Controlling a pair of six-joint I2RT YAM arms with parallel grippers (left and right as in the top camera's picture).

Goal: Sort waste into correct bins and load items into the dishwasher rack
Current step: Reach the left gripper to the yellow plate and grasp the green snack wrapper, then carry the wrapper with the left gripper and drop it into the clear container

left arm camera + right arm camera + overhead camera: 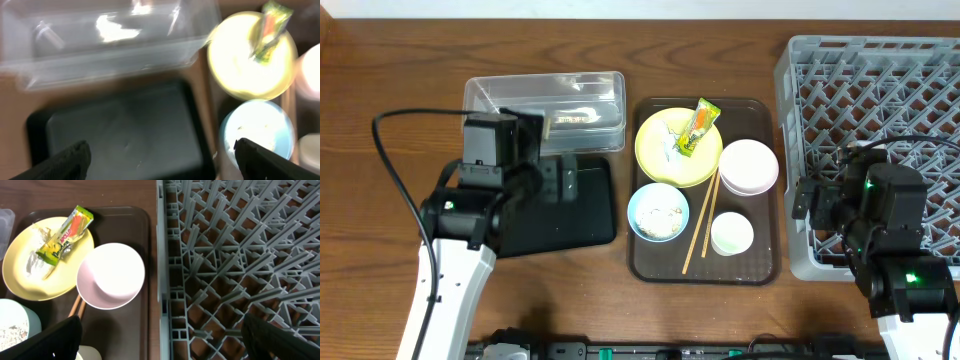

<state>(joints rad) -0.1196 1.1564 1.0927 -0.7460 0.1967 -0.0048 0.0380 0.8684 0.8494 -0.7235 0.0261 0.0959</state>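
The green-and-orange snack wrapper [695, 128] lies across the yellow plate [660, 152] on the brown serving tray [660, 265], mid-desk toward the far edge. Just left, the left gripper [162, 155] hangs over the black tray [575, 225], fingers spread wide and empty. The right gripper [161, 337], also spread and empty, hovers over the grey rack [880, 90] by the desk's right edge, the brown serving tray just beside the rack's wall.
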